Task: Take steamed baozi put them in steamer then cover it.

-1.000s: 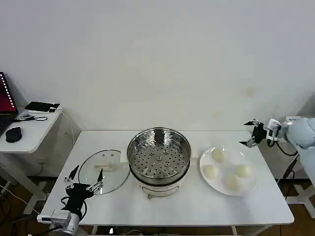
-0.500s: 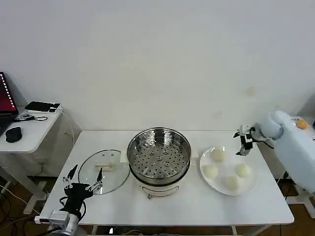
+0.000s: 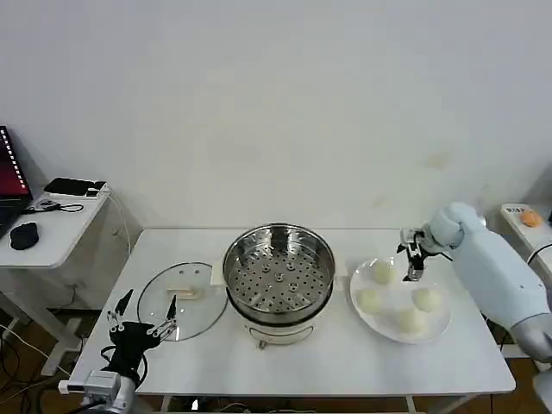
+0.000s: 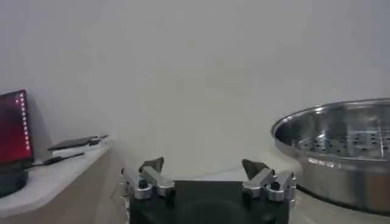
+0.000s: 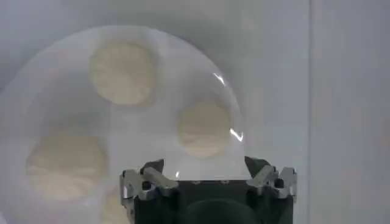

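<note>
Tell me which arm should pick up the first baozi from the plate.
Right. The right gripper hovers open above the plate holding four baozi, on the steamer's right. The left gripper sits open at the table's near-left corner by the cover, with the steamer in between.

- Steamer: polished stainless steel, mirror-bright, perforated tray inside.
- Cover: clear glass, thin metal rim.
- Steamed baozi: matt, pleated dough.
- Plate: glossy white.
- Bench: smooth matt white.
- Right claw: black fingertips on bare metal links, black body.

Head overview; two close wrist views
</note>
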Controlling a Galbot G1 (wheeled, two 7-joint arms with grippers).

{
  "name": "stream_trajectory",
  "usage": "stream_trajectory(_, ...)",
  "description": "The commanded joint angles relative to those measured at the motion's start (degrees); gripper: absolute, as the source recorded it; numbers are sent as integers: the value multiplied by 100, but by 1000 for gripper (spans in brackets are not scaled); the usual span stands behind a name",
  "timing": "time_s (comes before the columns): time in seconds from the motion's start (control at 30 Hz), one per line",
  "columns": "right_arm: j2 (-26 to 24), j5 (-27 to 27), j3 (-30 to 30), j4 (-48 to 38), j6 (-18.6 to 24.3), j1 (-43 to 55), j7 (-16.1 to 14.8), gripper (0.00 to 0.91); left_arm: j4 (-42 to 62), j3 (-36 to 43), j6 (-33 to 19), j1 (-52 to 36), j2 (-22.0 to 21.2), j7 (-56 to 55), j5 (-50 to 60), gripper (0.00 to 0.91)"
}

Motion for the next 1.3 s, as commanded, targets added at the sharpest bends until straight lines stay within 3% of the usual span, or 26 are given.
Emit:
stream_trajectory(0.03,282,-184,54,-388,79,15,57,907,65,4,3,-11,22,-24,50,907)
stream_trajectory(0.47,518,-513,93,-641,136,-8,378,907,167,-28,-10,-35,37,-62,135,907)
stream_trajectory(0.97,670,-475,130,-898,108,48,696,907,307,19,-35,-62,18,-77,146,907)
stream_trajectory(1.0,673,-473,128,-913,101,51,701,705,307,24,-36,-54,7,-77,146,907)
stream_trajectory(1.07,671,-472,100,-929,111,56,698,635,312,39,-40,-40,1,-76,151,907)
stream_trajectory(1.3,653,-462,109,-930,109,48,687,635,339,42,-41,-50,0,-70,158,907)
